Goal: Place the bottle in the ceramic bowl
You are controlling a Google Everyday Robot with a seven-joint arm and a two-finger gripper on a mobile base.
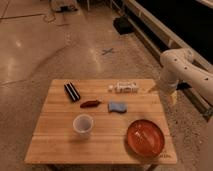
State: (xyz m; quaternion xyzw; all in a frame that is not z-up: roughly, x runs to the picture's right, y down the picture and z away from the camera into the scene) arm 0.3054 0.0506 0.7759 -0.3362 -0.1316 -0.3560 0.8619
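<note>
The small white bottle (pixel 123 87) lies on its side near the back edge of the wooden table (pixel 55 145), cap to the left. The red-orange ceramic bowl (pixel 145 138) sits at the front right corner with nothing in it. My gripper (pixel 171 94) hangs at the end of the white arm (pixel 181 66), just off the table's right edge. It is to the right of the bottle, apart from it, and behind the bowl.
A blue sponge (pixel 117 106) lies mid-table in front of the bottle. A small red object (pixel 90 104) and a black rectangular object (pixel 72 92) lie to the left. A translucent white cup (pixel 83 124) stands left of the bowl. A wall runs along the right.
</note>
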